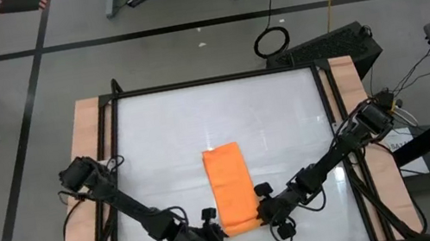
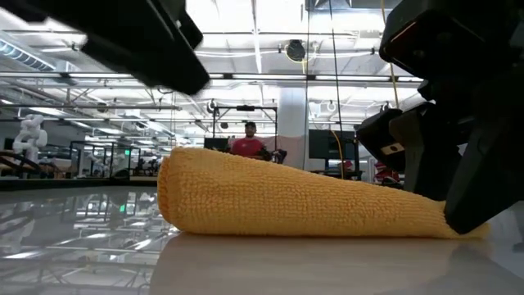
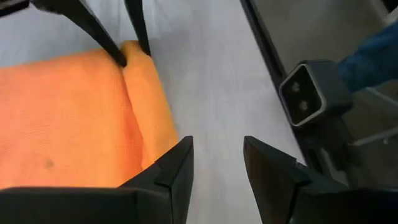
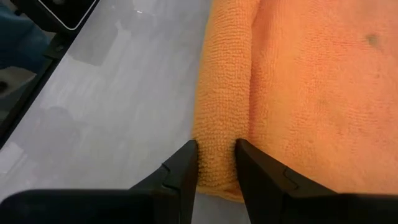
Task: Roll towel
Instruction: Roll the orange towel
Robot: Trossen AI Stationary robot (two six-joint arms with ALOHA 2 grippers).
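Observation:
The orange towel lies flat in the middle of the table's near half, its long side running near to far. Its near edge is turned up into a thick ridge, which also shows in the low view. My right gripper is shut on that ridge at the towel's near right corner. My left gripper is open at the near left corner, with bare table showing in its gap and one finger beside the towel's edge. I cannot tell whether that finger touches it. My right gripper pinches the turned-up ridge of the towel's near edge between its two fingers, at the ridge's right end. The fingers come low from the table's right and point along the ridge. The cloth there is more than one layer. The rest of the towel lies flat on the table.
The dark table frame runs along the sides. A small camera block stands just past the table's near edge. Bare table top lies beyond the towel's far end. A person shows far off in the room behind.

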